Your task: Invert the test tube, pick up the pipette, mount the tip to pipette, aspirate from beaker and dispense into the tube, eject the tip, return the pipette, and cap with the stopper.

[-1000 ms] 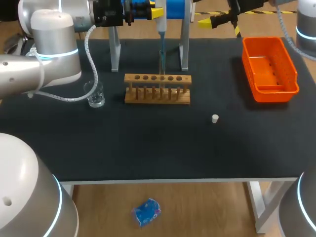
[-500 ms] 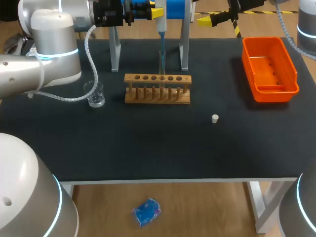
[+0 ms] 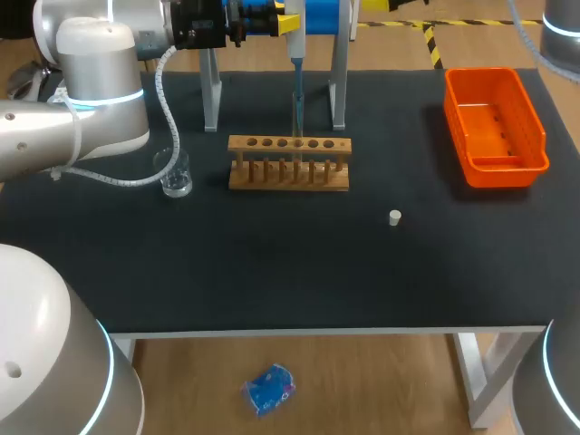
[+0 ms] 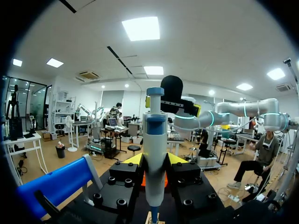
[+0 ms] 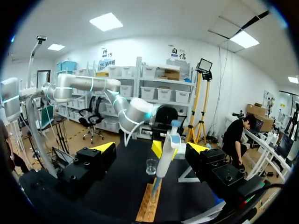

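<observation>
Pipette hangs upright over the wooden rack, its tip pointing down into the test tube standing in one of the middle holes; can't tell how deep it goes. L gripper is clamped on the pipette body from both sides, yellow tips tight against it. R gripper is wide apart w/ nothing in it, off the table's far edge, facing the pipette. Beaker sits beside the rack's left end, stopper lies alone nearer the front, orange bin far right. Risks, judged: if the arm shifts sideways before the tip clears the tube mouth, the tip prob catches the rim, bends, or drags the tube/rack over. A tilted lift could fling drops. The stopper is small & round, so a sloppy pinch likely rolls it away. The tip eject needs to be over the bin or the tip lands on the mat.
</observation>
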Robot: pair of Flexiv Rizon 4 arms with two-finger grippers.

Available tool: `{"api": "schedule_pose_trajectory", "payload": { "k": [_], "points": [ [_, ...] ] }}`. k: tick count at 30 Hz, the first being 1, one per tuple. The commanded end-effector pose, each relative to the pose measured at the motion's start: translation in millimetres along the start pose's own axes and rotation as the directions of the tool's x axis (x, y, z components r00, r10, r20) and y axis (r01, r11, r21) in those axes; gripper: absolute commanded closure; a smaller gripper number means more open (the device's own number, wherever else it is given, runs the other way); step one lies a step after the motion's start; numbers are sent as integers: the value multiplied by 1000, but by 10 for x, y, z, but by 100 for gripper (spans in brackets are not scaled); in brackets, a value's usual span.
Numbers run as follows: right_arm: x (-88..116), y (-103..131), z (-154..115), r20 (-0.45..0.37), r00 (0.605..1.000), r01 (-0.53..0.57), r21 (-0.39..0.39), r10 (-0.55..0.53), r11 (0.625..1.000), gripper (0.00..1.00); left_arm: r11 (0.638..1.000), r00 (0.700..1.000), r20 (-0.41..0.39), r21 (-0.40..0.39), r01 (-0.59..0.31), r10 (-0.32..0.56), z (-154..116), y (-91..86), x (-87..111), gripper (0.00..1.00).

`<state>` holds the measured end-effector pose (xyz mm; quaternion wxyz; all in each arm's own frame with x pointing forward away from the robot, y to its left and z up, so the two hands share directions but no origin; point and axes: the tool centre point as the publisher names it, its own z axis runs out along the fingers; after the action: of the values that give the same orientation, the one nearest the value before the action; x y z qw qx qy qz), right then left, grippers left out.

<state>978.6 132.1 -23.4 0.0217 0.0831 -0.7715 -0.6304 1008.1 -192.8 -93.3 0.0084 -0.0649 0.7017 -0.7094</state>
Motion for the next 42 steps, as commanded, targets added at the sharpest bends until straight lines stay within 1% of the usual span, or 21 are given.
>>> {"api": "schedule_pose_trajectory", "payload": {
  "k": [1,2,5,6,7,20,21,22,23,24,32,35,42],
  "points": [
    [-59,94,54,-18,1000,-12,-2,12,1000,0,1000,1000,0,2,-2,2,4,4,-8,100],
    [-60,129,73,-27,1000,-13,-11,13,1000,0,1000,1000,0,2,-2,2,4,4,-8,100],
    [-70,227,146,-34,999,-23,0,23,1000,0,1000,1000,0,2,-2,2,4,4,-8,100],
    [-66,271,175,-41,999,-16,14,16,1000,0,1000,1000,0,2,-2,2,4,4,-8,100],
    [-59,310,199,-25,1000,-10,50,12,999,0,1000,1000,0,2,-2,2,4,4,-8,100],
    [-59,310,199,-25,1000,-10,50,12,999,0,1000,1000,0,2,-2,2,4,4,-8,100],
    [-59,310,199,-25,1000,-10,50,12,999,48,1000,1000,0,2,-2,2,4,4,-8,100],
    [-71,314,221,-28,1000,-10,45,11,999,84,1000,1000,0,2,-2,2,4,4,-8,100],
    [-87,315,244,-34,999,-5,59,7,998,100,1000,1000,0,2,-2,2,4,4,-8,100],
    [-98,320,276,-35,999,-2,75,5,997,100,1000,1000,0,2,-2,2,4,4,-8,100],
    [-170,391,373,-57,998,8,8,-7,1000,100,1000,1000,0,2,-2,2,4,4,-8,100],
    [-200,415,416,-53,999,9,12,-9,1000,100,1000,1000,0,2,-2,2,4,4,-8,100],
    [-254,451,531,-76,997,15,-5,-15,1000,100,1000,1000,0,2,-2,2,4,4,-8,100]
  ]
}}
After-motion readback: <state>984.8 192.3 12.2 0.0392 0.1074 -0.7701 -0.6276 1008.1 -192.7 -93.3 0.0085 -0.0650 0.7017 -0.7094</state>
